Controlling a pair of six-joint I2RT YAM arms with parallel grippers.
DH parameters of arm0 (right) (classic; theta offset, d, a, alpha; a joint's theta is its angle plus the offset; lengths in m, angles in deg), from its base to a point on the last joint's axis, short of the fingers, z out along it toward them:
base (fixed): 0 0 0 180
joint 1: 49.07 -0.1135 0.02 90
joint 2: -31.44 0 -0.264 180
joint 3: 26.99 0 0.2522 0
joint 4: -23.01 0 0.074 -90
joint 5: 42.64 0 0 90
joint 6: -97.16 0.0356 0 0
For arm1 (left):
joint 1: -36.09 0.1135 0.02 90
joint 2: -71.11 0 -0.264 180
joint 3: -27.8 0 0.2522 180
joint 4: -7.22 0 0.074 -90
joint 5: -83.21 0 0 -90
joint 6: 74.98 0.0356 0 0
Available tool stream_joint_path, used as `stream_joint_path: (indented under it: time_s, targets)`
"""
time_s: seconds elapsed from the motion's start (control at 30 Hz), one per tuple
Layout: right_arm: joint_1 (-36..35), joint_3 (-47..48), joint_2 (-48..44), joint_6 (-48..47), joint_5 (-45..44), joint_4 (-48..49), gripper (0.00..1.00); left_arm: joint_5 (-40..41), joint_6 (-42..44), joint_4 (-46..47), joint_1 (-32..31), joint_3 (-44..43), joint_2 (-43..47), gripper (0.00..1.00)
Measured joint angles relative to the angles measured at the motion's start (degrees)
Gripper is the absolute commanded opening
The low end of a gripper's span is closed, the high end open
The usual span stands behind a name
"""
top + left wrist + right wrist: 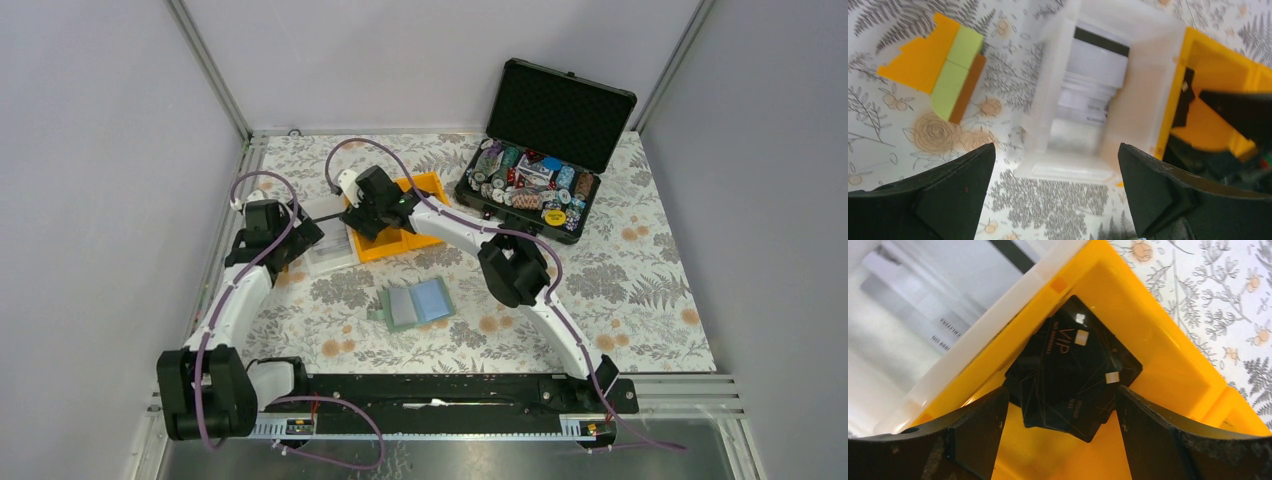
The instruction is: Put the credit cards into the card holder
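The card holder (pixel 415 305) lies open on the table's middle, with a sage-green cover and pale blue pockets. A loose stack of black credit cards (pixel 1073 375) lies in the yellow bin (pixel 1168 365). My right gripper (pixel 1063 390) hangs open just above that stack, one finger on each side, holding nothing. Silvery-grey credit cards (pixel 1095 65) lie in the white bin (pixel 1148 75). My left gripper (pixel 1057 150) stands open at that bin's near wall, with nothing between its fingers. From above, the left gripper (pixel 300 235) and right gripper (pixel 375 215) sit close together over the two bins.
An orange-and-green block (pixel 943 65) lies on the cloth left of the white bin. A big black case (pixel 545 150) with poker chips stands open at the back right. The right gripper's finger (pixel 1243 110) shows inside the yellow bin (pixel 1218 125).
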Motion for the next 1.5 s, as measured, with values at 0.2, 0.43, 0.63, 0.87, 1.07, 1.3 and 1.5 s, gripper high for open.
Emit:
stream_joint_path:
  time_s: [0.2,0.43,0.63,0.87,1.07,1.3,1.5]
  targets:
    - [0.09,-3.43,-1.64,-2.54,5.33,-0.28,0.83,4.55,-0.37,6.84,0.00,0.00,-6.08,0.76]
    - [0.35,-3.80,-1.73,-4.61,8.48,-1.84,0.87,6.91,1.46,10.36,-0.04,-0.15,-11.39,0.48]
    - [0.42,-3.76,-1.66,-4.96,8.46,-3.26,0.84,7.08,2.73,11.56,-0.68,-2.36,-15.67,0.32]
    - [0.24,-6.21,-1.60,-6.25,4.57,0.31,0.68,6.73,4.15,11.56,-1.18,-3.80,-17.03,0.20]
    - [0.02,-15.23,-5.46,-6.73,1.86,9.09,0.39,6.40,4.42,11.21,-1.44,-4.63,-17.75,0.15]
    - [-0.15,-23.93,-11.43,-5.46,0.94,14.25,0.29,6.34,4.46,10.29,-1.62,-5.07,-17.81,0.14]
    - [-0.17,-28.81,-15.02,-4.00,-0.15,17.00,0.18,6.21,4.46,10.08,-1.62,-5.20,-17.84,0.14]
